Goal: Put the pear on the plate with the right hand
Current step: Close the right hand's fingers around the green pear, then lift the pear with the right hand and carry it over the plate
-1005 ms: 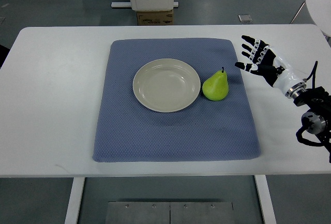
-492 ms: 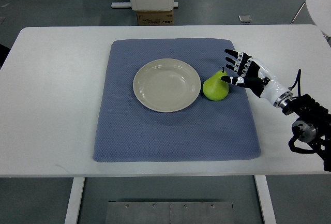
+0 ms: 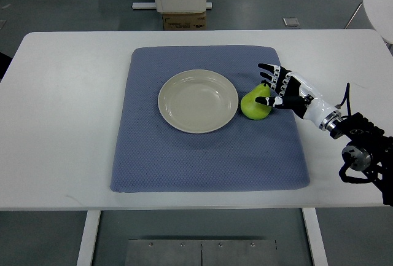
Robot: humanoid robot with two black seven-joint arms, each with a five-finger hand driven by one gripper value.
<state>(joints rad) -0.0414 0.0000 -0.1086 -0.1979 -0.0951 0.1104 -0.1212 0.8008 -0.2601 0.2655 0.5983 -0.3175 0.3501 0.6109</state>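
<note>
A green pear (image 3: 252, 104) stands upright on the blue mat (image 3: 209, 155), just right of the cream plate (image 3: 198, 101), which holds nothing. My right hand (image 3: 274, 88) reaches in from the right edge and sits against the pear's right side. Its fingers (image 3: 270, 72) are spread above the fruit and the thumb tip touches the pear's flank. The hand is not closed around it. The left arm does not show.
The mat lies on a white table (image 3: 61, 106). A cardboard box (image 3: 183, 20) and a white machine base stand on the floor behind the far edge. A white chair (image 3: 379, 5) shows at the top right.
My right hand has travelled left and slightly down from the mat's right edge to the pear, with its fingers still spread. The pear and plate have not moved.
</note>
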